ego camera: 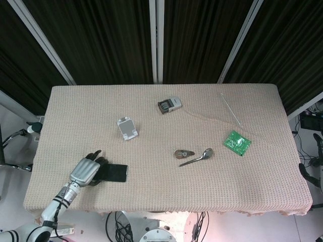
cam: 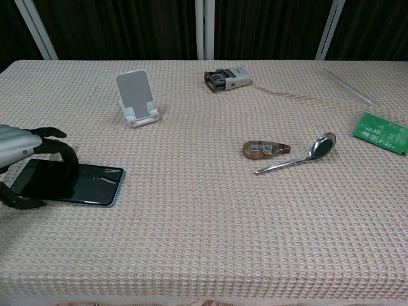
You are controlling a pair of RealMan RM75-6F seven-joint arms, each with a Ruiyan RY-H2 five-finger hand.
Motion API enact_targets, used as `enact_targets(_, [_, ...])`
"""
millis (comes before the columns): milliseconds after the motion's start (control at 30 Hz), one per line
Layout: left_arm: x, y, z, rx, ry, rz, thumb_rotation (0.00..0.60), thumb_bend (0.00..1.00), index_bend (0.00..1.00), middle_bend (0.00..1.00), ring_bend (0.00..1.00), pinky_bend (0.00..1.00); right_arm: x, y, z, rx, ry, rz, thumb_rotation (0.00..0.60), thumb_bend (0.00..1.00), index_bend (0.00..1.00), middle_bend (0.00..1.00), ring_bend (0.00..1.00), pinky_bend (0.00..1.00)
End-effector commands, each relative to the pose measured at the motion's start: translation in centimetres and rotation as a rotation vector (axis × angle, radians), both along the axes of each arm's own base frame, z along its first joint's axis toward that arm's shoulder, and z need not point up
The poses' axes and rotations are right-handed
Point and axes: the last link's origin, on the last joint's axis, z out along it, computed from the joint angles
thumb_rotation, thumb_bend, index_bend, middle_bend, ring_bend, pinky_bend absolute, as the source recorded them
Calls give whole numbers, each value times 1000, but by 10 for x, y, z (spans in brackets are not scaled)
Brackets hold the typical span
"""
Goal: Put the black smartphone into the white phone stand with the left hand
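The black smartphone (ego camera: 116, 173) (cam: 80, 182) lies near the table's front left corner, its left end slightly raised. My left hand (ego camera: 84, 172) (cam: 20, 148) is at that end: the fingers curl over the phone's far edge and the thumb sits under the near edge, so it grips the phone. The white phone stand (ego camera: 126, 128) (cam: 136, 97) stands upright and empty further back, to the right of the hand. My right hand appears only at the right edge of the head view.
A grey stamp-like device (ego camera: 169, 105) (cam: 227, 78) sits at the back centre. A correction tape (ego camera: 183, 153) (cam: 266, 150) and a spoon (ego camera: 198, 157) (cam: 299, 158) lie mid-table. A green packet (ego camera: 237, 142) (cam: 382, 132) and a clear rod (ego camera: 230, 110) lie to the right.
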Motion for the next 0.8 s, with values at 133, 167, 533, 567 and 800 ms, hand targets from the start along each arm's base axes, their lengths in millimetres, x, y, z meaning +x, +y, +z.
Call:
enact_targets(133, [3, 1, 2, 2, 7, -6, 600, 327, 645, 470, 191, 225, -1, 0, 1, -4, -1, -1, 600, 205, 0, 0, 0, 0])
enact_targets(167, [4, 1, 3, 7, 5, -12, 600, 331, 645, 485, 200, 229, -1, 0, 1, -6, -1, -1, 600, 204, 0, 0, 0, 0])
enact_targets(533, [11, 3, 19, 64, -38, -81, 600, 335, 648, 620, 296, 231, -1, -1, 1, -5, -5, 3, 600, 206, 0, 0, 0, 0])
enact_targets(567, [11, 4, 20, 66, -45, -84, 600, 335, 648, 629, 303, 231, -1, -1, 1, -4, -5, 4, 600, 206, 0, 0, 0, 0])
enact_targets(800, [13, 7, 26, 62, -72, -91, 600, 335, 649, 672, 358, 246, 0, 1, 2, -7, -5, 7, 600, 206, 0, 0, 0, 0])
